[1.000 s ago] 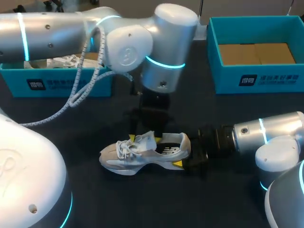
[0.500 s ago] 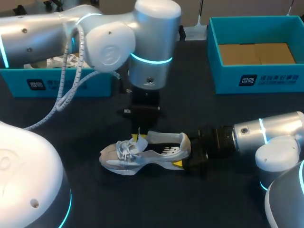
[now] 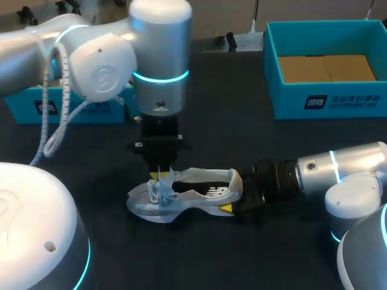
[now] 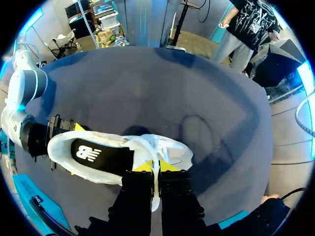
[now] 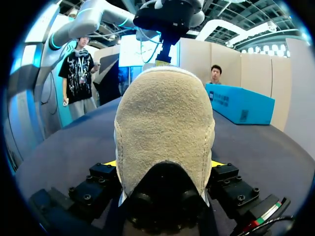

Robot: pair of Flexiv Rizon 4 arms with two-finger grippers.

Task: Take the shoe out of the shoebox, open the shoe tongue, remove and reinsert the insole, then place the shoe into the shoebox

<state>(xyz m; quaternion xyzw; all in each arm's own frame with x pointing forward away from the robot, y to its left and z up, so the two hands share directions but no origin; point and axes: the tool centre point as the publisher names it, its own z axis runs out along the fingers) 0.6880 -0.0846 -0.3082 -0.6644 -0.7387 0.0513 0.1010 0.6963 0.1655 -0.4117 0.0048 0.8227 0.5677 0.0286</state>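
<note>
A white sneaker [image 3: 181,194] lies on its sole on the dark table, toe to the left, its black insole [image 4: 101,156] showing through the mouth. My left gripper [image 3: 159,175] comes down from above over the laces and is shut on the white shoe tongue [image 4: 156,173], a thin strip pinched between its yellow tips. My right gripper [image 3: 240,198] lies low at the heel. In the right wrist view the beige heel [image 5: 165,123] fills the space between its fingers [image 5: 109,163], which press it from both sides.
A teal shoebox [image 3: 326,103] with a brown cardboard bottom stands at the back right. A second teal box [image 3: 78,110] sits at the back left, mostly hidden behind my left arm and its cable. Bare dark table lies in front of the shoe.
My left gripper closed on the tongue and moved left toward the toe, pulling the tongue forward. The right arm and the shoe's heel stayed put.
</note>
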